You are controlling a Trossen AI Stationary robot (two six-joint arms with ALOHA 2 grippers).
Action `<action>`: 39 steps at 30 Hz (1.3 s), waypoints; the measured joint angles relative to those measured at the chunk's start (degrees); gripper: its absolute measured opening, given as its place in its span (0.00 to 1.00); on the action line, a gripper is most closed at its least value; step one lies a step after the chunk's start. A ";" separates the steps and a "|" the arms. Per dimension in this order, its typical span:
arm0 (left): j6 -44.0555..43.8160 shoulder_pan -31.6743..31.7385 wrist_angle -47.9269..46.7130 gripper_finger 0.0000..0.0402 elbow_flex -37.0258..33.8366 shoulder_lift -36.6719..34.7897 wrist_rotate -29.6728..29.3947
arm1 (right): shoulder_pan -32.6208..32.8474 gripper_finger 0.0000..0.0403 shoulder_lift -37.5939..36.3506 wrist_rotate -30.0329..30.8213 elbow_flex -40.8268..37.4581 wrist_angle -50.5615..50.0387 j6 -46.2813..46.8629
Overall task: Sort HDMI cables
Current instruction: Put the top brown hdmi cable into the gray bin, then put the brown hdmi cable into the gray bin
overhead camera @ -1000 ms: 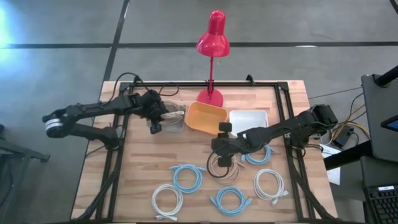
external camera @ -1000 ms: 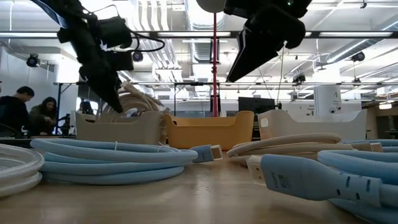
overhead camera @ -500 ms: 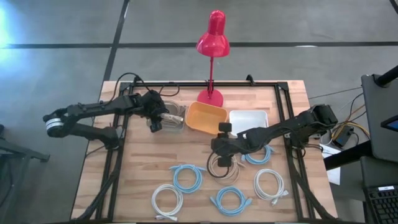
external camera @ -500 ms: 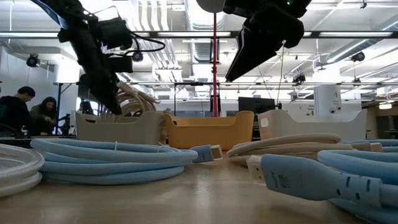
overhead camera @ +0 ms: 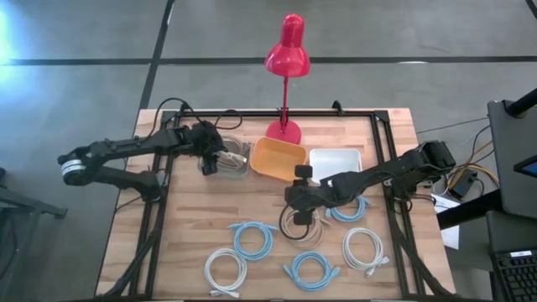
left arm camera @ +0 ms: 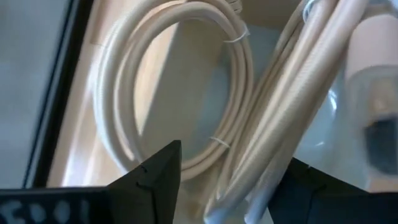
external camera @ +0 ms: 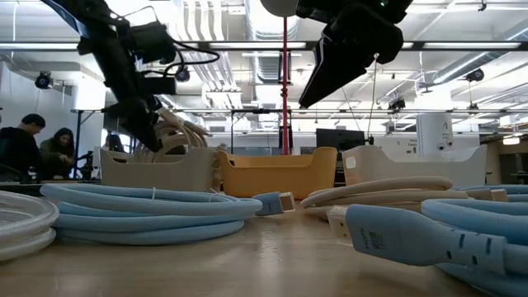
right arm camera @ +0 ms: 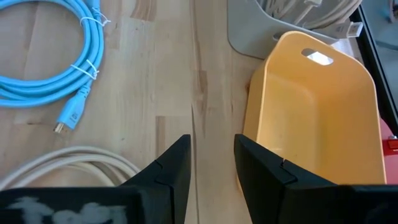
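My left gripper (overhead camera: 209, 164) (left arm camera: 235, 154) is open over the pale bin (overhead camera: 233, 159) at the far left. Two beige HDMI cables lie in that bin: one flat coil (left arm camera: 180, 87), and one coil (left arm camera: 292, 93) whose strands run between my fingers. My right gripper (overhead camera: 299, 214) (right arm camera: 212, 146) hovers open above a third beige coil (overhead camera: 300, 226) that lies flat on the table's middle. Three light blue coils (overhead camera: 252, 240) (overhead camera: 312, 270) (overhead camera: 348, 208) and two white coils (overhead camera: 225, 270) (overhead camera: 363, 249) lie flat on the near half. My left gripper has its open fingers standing on either side of the strands (left arm camera: 249, 180) of the upper beige coil, coming from above. I cannot tell whether a finger touches them. The coil leans inside the bin.
An orange bin (overhead camera: 277, 159) and a white bin (overhead camera: 336, 163) stand in a row to the right of the pale bin. A red desk lamp (overhead camera: 286, 59) stands at the far edge. People sit in the room beyond the table (external camera: 33, 144).
My left gripper has opened over the pale bin and let go of the beige coil, which now rests in the bin on the other beige coil.
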 joint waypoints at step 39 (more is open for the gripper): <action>-1.88 -4.64 13.98 0.49 4.02 -6.74 9.48 | -0.07 0.33 0.11 -13.62 0.04 0.85 -0.09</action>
